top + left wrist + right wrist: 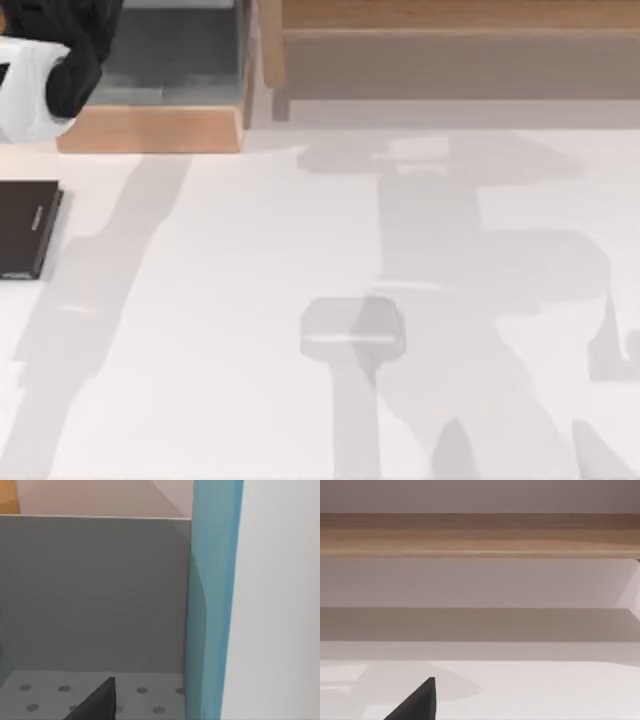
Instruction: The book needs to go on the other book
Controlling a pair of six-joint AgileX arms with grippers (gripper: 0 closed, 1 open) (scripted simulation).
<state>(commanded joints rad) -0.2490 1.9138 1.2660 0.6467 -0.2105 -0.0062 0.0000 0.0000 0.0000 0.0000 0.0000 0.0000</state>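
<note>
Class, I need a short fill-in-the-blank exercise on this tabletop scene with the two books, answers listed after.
1. The dark brown-black book lies flat at the table's ____ edge in the top view.
2. In the left wrist view, the cover of the book standing upright is ____ in colour.
3. That upright book stands against a ____ panel.

Missing words: left; teal; grey

One teal book (212, 600), one dark brown-black book (25, 228).
</note>
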